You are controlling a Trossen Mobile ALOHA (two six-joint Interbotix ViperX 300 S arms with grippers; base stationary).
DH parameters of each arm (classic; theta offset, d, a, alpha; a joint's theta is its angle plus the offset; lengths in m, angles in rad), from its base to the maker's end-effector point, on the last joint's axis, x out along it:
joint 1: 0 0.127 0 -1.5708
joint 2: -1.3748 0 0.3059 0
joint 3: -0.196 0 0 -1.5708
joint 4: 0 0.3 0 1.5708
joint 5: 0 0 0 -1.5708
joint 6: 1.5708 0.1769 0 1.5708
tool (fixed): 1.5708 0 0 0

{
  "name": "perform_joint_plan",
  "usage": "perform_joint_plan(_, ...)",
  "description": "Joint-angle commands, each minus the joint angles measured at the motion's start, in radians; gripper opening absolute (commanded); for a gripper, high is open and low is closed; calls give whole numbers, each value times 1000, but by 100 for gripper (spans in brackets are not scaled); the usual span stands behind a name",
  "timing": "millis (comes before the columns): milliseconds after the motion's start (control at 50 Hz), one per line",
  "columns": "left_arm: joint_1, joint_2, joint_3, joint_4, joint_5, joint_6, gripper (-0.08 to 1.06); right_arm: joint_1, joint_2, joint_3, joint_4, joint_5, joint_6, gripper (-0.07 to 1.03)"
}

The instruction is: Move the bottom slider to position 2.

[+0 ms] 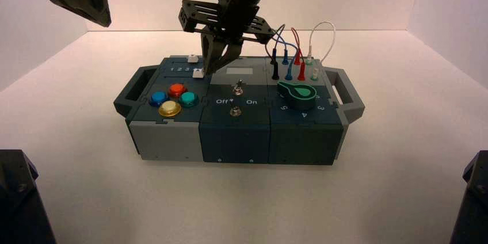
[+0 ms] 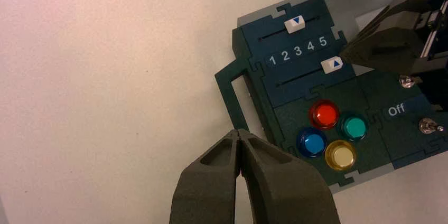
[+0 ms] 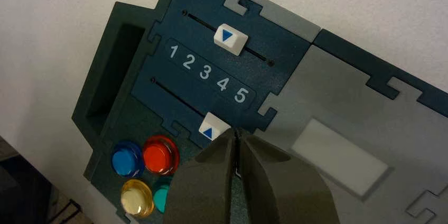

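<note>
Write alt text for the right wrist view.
The right gripper, fingers together, meets the bottom slider, a white knob near the 5 end of its track. Beyond are digits 1 to 5 and the upper slider.

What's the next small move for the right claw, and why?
Probably nudge the bottom slider along its slot toward 1: its knob sits near the 5 end, far from position 2, and the right claw, shut, is beside it on the 5 side.
</note>
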Motion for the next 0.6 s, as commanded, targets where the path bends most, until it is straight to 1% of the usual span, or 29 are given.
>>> perform_joint_plan(20,-3,-3,-25,0,-3,3,-3,-3,-14,-29,12,-6,5,-2)
perform_joint_plan(320,-3,-2,-25,-2,-2,3,-3,-3,-3,-41,17,3,5,-2)
perform_joint_plan(500,-3,6,-25,0,0,3,-3,-2,0,-41,37,5,2,-2)
perform_joint_plan(600,-3,12,-26,0,2,5,-3,0,3,-41,38,3,2,-2)
